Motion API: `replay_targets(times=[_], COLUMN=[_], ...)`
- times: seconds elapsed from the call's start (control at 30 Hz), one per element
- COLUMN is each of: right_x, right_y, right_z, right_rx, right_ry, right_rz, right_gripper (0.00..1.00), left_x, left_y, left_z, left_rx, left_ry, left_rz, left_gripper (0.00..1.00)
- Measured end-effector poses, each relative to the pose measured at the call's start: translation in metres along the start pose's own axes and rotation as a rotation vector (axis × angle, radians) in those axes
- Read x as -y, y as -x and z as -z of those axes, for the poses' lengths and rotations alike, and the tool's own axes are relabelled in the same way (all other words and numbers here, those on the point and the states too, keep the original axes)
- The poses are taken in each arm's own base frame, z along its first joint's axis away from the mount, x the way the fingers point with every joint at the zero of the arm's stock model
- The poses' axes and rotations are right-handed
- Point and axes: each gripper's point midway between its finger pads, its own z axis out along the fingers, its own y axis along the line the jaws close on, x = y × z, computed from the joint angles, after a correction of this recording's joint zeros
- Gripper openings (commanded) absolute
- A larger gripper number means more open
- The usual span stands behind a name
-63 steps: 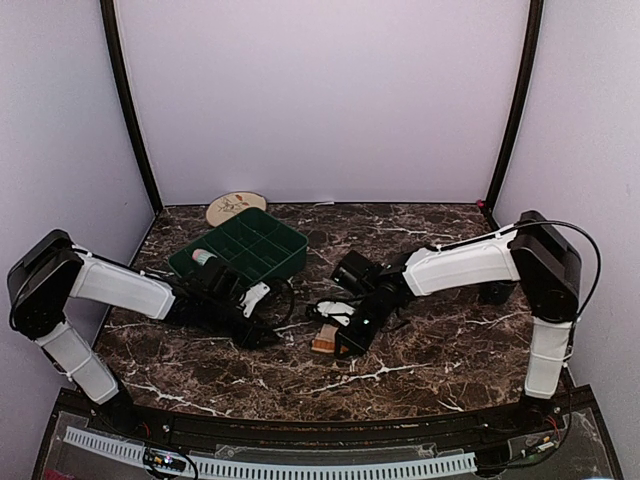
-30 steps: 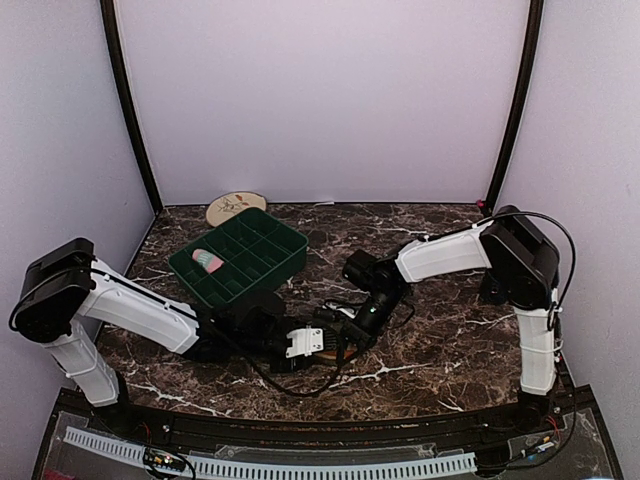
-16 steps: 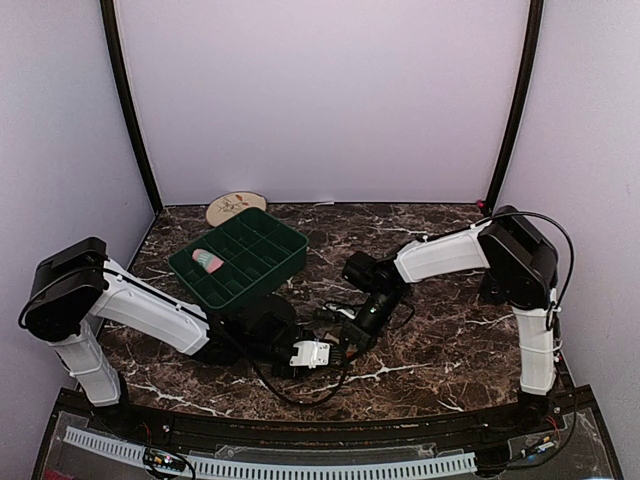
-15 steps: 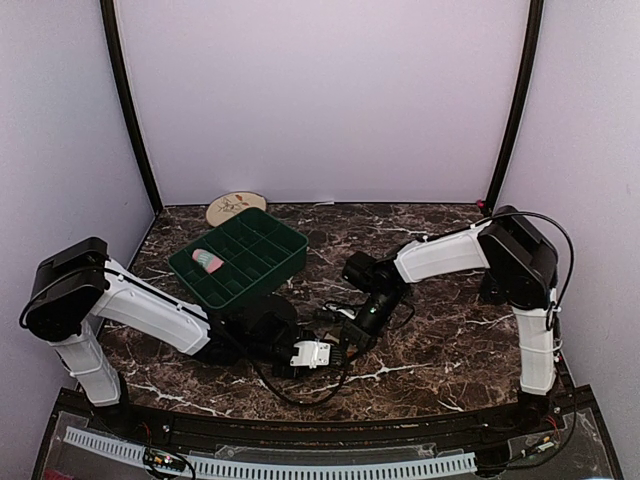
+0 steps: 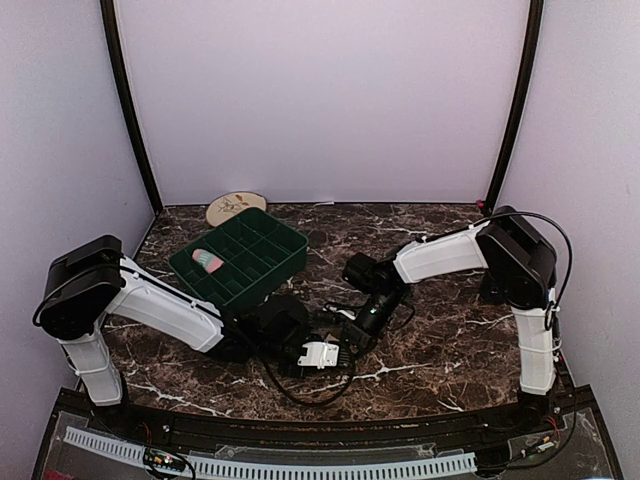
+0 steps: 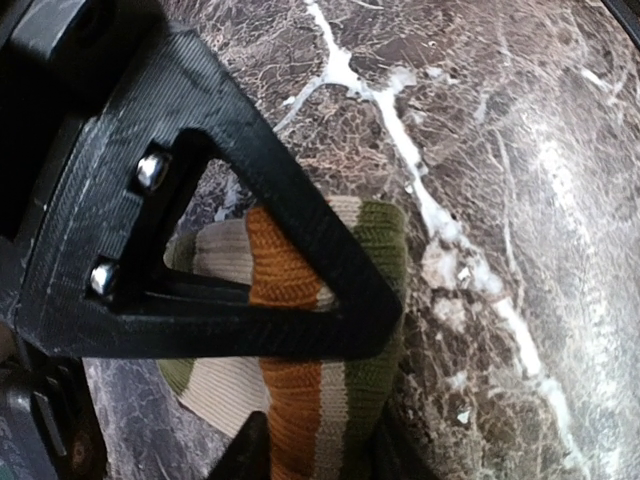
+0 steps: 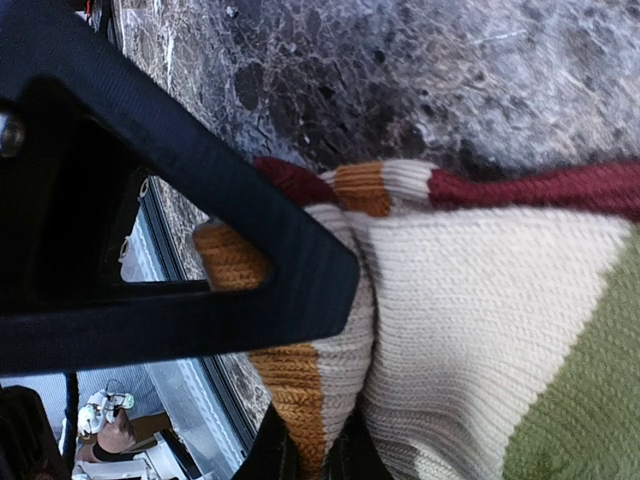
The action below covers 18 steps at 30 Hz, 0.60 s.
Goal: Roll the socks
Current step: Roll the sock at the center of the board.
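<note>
Your right jaws pinch the striped sock (image 6: 300, 400) on the counter (image 6: 500, 200) while your left jaws are still closing around it, so you seem mid-roll; next, turn it onward evenly.

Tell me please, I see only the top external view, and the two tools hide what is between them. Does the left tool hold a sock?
Observer: Not yet. In the left wrist view the left tool is still open around the striped sock, which has cream, orange and green bands.
Operator: And the right tool?
Observer: In the right wrist view the right tool pinches a bunched cream and orange edge of the striped sock, next to a dark red band.
</note>
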Motion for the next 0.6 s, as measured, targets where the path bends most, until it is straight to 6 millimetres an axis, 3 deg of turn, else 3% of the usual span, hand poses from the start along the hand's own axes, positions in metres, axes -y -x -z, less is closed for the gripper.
replay_targets(times=[0.3, 0.6], right_x=[0.0015, 0.0024], right_y=[-0.0008, -0.0002], right_z=[0.0015, 0.0044], right_rx=[-0.001, 0.005], right_ry=[0.007, 0.002], right_rz=[-0.013, -0.029], right_gripper=[0.06, 0.33], left_x=[0.0027, 0.0055], left_y=[0.0008, 0.0046], left_z=[-0.0009, -0.0021], left_rx=[-0.027, -0.073], left_ry=[-0.045, -0.128], left_rz=[-0.001, 0.02], left_gripper=[0.17, 0.12])
